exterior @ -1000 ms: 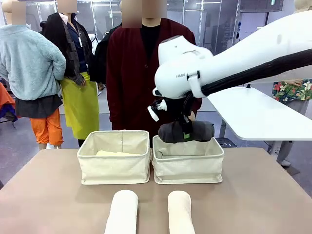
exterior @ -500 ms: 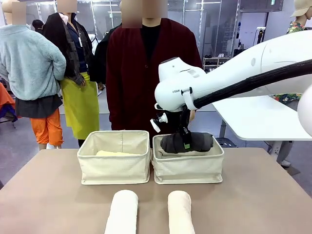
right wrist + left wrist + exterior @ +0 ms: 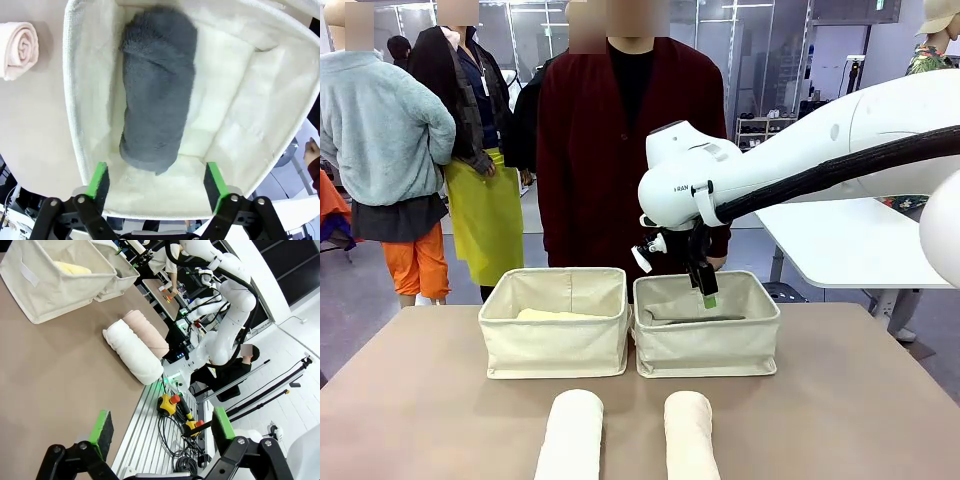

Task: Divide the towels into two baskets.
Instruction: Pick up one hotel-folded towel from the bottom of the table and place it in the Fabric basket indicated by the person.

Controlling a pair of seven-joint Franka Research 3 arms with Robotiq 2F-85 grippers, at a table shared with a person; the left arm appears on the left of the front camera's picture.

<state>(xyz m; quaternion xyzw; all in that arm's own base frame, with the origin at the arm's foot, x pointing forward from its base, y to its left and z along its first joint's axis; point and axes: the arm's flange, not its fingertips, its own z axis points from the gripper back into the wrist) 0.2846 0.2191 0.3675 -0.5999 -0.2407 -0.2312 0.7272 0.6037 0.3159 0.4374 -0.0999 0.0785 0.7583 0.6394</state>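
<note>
The dark grey towel [image 3: 157, 95] lies loose on the floor of the right basket [image 3: 706, 345]. Just above that basket my right gripper [image 3: 705, 290] hangs open, its green pads apart and holding nothing. A pale yellow towel [image 3: 555, 314] rests in the left basket [image 3: 555, 345]. Side by side near the table's front edge lie the white towel [image 3: 570, 435] and the cream-pink towel [image 3: 690, 435]. My left gripper [image 3: 162, 425] stands open well above the table's height, well away from the white towel [image 3: 132, 350] and the baskets.
A person in a dark red cardigan [image 3: 620, 150] stands right behind the baskets at the far edge. Other people stand farther back on the left. A white table [image 3: 840, 240] is off to the right.
My right gripper came down with the dark grey towel into the right basket, opened, and let it go. The towel now lies in the basket. The other towels have not moved.
</note>
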